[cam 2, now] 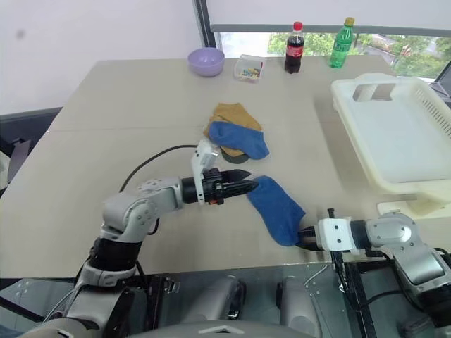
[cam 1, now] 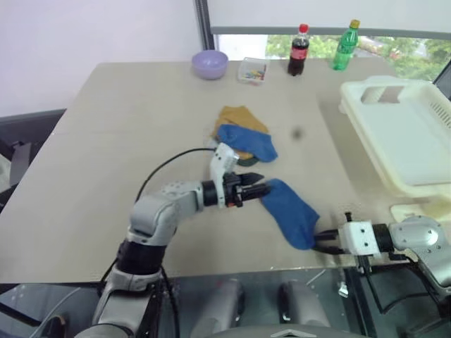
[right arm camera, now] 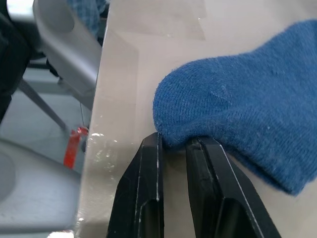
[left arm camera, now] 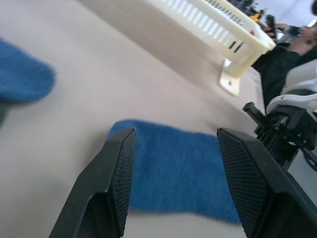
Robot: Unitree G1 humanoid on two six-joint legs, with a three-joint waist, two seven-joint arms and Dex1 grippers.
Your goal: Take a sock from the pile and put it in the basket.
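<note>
Across the beige table (cam 1: 106, 155), the basket (cam 1: 402, 134) is sitting far right. Between my pincers a blue sock (cam 1: 290, 211) is lying diagonally; my right pincer (cam 2: 304, 237) is pinching its near tip, my left pincer (cam 1: 262, 189) spreading beside its far end.

Soft blue ankle sock (cam 2: 275, 208) flat on beige table (cam 2: 106, 127), between left gripper (cam 2: 248, 188) and right gripper (cam 2: 304, 236); cream-white slotted plastic basket (cam 2: 394, 134) beyond.

Table (cam 1: 106, 155) w/ socks (cam 1: 243, 137), basket (cam 1: 402, 134)
</note>
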